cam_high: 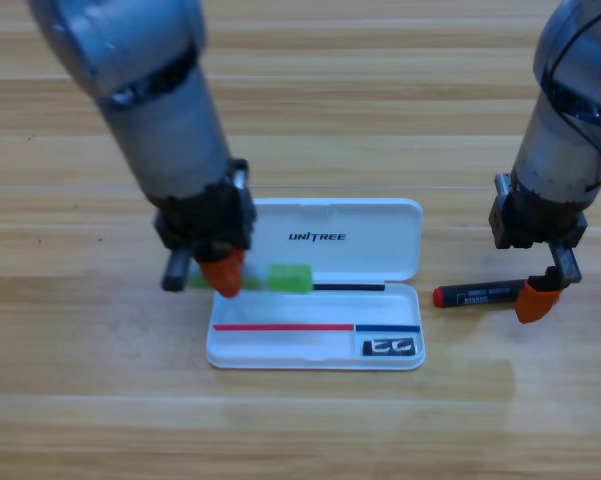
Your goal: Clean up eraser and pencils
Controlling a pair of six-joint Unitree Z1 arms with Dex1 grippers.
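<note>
The light green pencil (290, 278) is held crosswise in the air above the open white case (315, 345). My left gripper (222, 276) points down on this pencil's left part and is shut on it, with green showing on both sides of the orange jaw. The dark eraser (390, 346) sits in the case's front right corner. The black pencil with red ends (478, 296) lies on the table just right of the case. My right gripper (537, 300) is at that pencil's right end, low over the table.
The case lid (380, 215), printed UNITREE, stands open toward the back. Bare wooden table (300, 430) lies in front of the case and on both sides. Both arms come down from the top corners.
</note>
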